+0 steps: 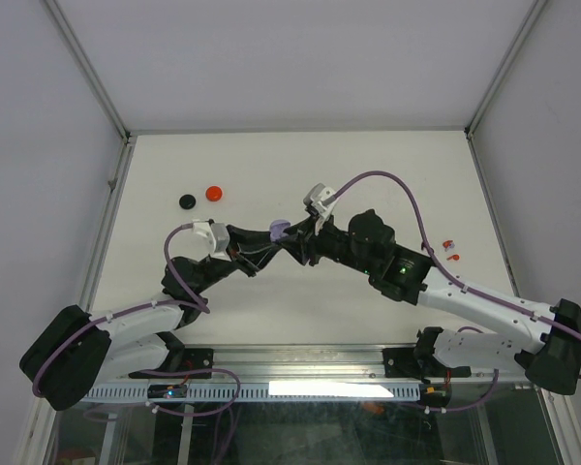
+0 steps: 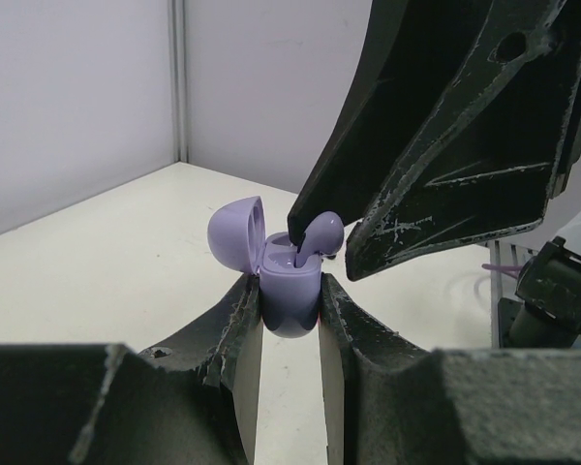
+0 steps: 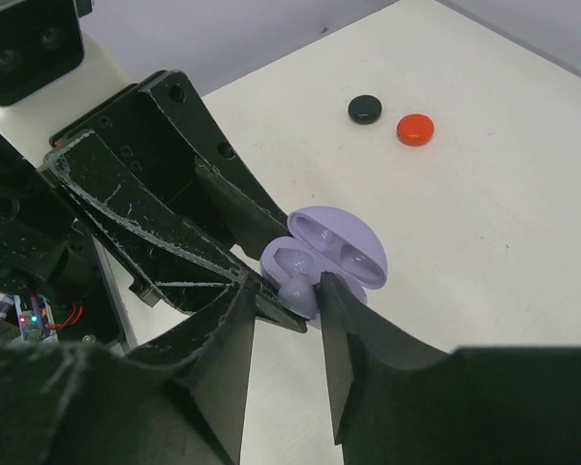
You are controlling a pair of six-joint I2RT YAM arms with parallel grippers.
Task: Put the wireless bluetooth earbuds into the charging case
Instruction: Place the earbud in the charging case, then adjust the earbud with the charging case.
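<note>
Charging case (image 2: 289, 295), a glossy lavender shell with rounded corners, is held in the air above the middle of the white table (image 1: 368, 174). It is pinched at its lower body between the two fingers of the left gripper (image 2: 289, 286), whose jaws are clamped flat against its sides. The domed lid is hinged back and stands open; the right wrist view shows two smooth oval hollows moulded into its inner face.

A lavender earbud (image 2: 321, 232) of the same shiny plastic, bulbous at one end, sits at the mouth of the case's open base. It lies between the tips of the right gripper (image 3: 289, 286), which reaches in from above and the side. One dark fingertip touches the bud. The jaws stand a little apart around it, and I cannot tell whether they pinch it or merely flank it. How deep the bud sits in its well is hidden by the fingers.

Both grippers' fingers are matte black plastic, wedge-shaped and scuffed with pale scratches.

Well apart on the tabletop lie a small black round cap (image 3: 365, 108) and a red round cap (image 3: 414, 129), just beside each other, both flat discs.
</note>
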